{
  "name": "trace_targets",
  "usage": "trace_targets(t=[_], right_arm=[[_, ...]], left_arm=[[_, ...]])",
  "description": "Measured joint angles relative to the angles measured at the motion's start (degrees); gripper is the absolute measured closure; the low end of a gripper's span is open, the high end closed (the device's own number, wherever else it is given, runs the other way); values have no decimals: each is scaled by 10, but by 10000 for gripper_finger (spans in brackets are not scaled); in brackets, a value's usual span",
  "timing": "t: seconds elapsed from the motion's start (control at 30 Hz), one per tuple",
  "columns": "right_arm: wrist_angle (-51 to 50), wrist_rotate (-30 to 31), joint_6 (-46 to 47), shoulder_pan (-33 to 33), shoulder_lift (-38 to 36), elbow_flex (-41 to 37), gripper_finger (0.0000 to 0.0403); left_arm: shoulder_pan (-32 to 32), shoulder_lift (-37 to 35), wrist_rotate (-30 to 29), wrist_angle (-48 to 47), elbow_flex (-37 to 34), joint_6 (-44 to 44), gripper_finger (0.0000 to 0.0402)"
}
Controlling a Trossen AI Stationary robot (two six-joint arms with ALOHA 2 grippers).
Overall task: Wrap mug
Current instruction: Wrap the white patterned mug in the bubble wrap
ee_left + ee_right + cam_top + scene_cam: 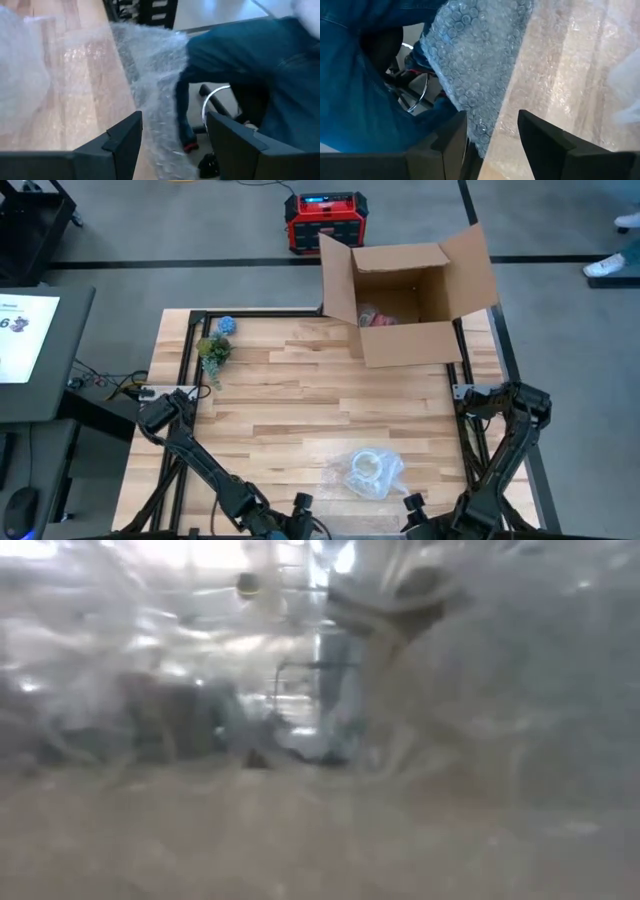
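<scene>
I am working in a lab or workshop bay: a butcher-block table on a black metal frame, grey floor marked with black tape, a red power unit, a monitor alongside.

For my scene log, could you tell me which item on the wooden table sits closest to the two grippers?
The clear bubble-wrapped mug bundle is closest, lying near the table's front edge between the left gripper and right gripper. The open cardboard box and green plant sprig sit farther back.
</scene>
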Motion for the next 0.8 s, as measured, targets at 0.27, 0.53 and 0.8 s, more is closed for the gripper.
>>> trace_targets(t=[0.27, 0.53, 0.8], right_arm=[[0, -1, 1, 0, -16, 1, 237], [-39, -10, 37, 8, -17, 33, 237], [-53, -11, 42, 15, -17, 43, 237]], left_arm=[[23, 18, 46, -3, 19, -7, 220], [33, 18, 110, -10, 19, 7, 285], [36, 53, 115, -1, 20, -2, 288]])
